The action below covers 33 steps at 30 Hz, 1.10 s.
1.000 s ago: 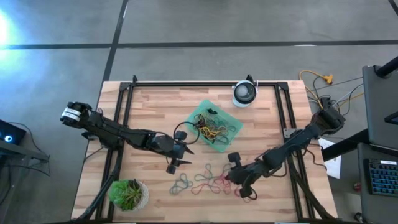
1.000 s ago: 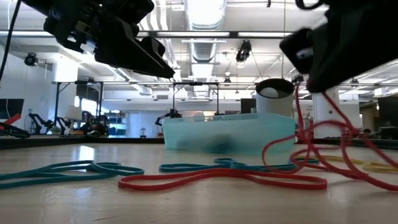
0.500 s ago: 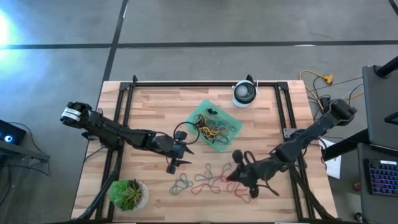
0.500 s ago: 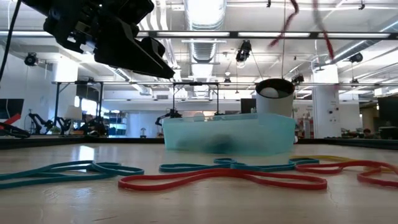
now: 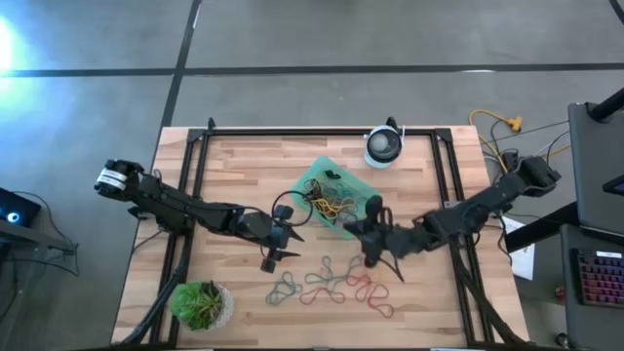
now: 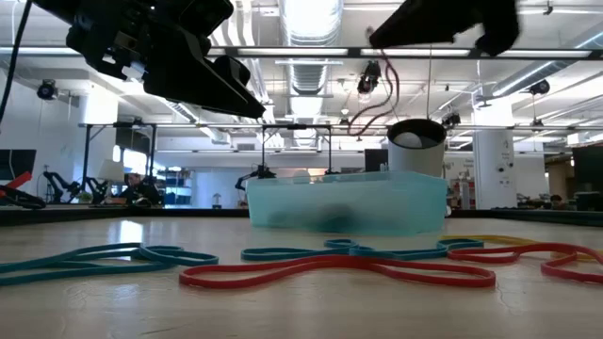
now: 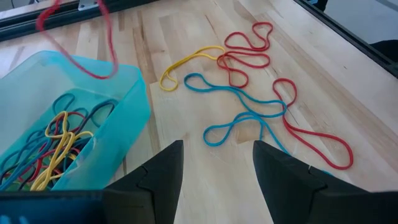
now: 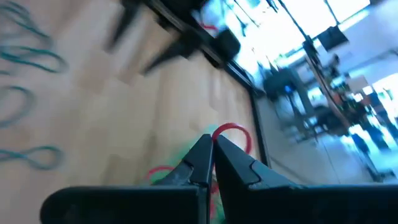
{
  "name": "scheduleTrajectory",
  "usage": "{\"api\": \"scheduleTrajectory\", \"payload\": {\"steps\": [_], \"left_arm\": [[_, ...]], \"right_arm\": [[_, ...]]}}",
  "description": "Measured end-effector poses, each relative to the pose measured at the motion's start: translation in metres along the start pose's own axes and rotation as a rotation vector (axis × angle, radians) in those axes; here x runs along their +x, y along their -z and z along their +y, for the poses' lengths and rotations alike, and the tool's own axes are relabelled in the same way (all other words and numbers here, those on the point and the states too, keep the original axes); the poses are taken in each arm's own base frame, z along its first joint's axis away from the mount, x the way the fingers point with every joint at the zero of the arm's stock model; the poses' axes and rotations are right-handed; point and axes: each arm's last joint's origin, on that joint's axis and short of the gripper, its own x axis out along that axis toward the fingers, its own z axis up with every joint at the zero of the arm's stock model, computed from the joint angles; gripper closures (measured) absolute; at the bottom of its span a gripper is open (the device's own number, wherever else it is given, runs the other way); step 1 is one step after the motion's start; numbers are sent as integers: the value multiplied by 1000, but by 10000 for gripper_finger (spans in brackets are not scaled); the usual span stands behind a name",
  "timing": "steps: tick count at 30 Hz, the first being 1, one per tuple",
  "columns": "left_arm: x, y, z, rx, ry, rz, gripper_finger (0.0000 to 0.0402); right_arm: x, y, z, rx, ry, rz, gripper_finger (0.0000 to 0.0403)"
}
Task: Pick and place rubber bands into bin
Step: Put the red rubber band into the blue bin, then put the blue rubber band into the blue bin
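Right gripper (image 5: 353, 230), seen from above, sits at the near right edge of the mint-green bin (image 5: 314, 175), its fingers pressed together on a red rubber band that cannot be made out from this height; the left gripper (image 5: 292, 230) hangs beside the bin's left side with its fingers spread and nothing between them. Inside the bin lies a tangle of yellow and dark bands (image 5: 331, 203), and on the bare wood in front of it a loose scatter of red and teal bands (image 5: 327, 284); a round white-and-black device (image 5: 383, 146) stands behind the bin and a potted plant (image 5: 202, 304) at the near left corner. From table height, the bin (image 6: 347, 201) stands in the middle distance, a red band (image 6: 382, 89) dangles above it from the dark right arm, and teal (image 6: 104, 257) and red (image 6: 339, 272) loops lie flat in front. The left wrist camera looks past its own parted fingers (image 7: 160, 171) at the bin's corner (image 7: 127, 106), bands heaped inside it, with a blurred red band (image 7: 93, 59) hanging over its rim and yellow (image 7: 186, 62), red and blue loops on the wood nearby. The right wrist camera shows its closed fingertips (image 8: 211, 148) pinching a red loop (image 8: 231, 134).
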Motion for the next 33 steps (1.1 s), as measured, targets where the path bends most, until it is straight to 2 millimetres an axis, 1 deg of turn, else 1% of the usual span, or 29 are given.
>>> {"api": "scheduleTrajectory", "payload": {"steps": [4, 9, 14, 19, 23, 26, 29, 33], "left_arm": [[0, 0, 0, 0, 0, 0, 223], [0, 0, 0, 0, 0, 1, 223], [0, 0, 0, 4, 0, 1, 223], [0, 0, 0, 5, 0, 1, 223], [0, 0, 0, 6, 0, 1, 223], [0, 0, 0, 6, 0, 1, 223], [0, 0, 0, 6, -1, 2, 223], [0, 1, 0, 6, 0, 3, 223]], "right_arm": [[19, 14, -23, 76, 63, 74, 394], [39, 38, -47, 216, 90, 146, 394], [51, 65, -59, 360, 86, 209, 386], [54, 87, -56, 442, 67, 256, 349], [53, 100, -47, 437, 44, 289, 313], [51, 106, -39, 423, -20, 307, 293], [48, 105, -34, 421, -108, 292, 281], [39, 91, -29, 414, -165, 227, 276]]}}
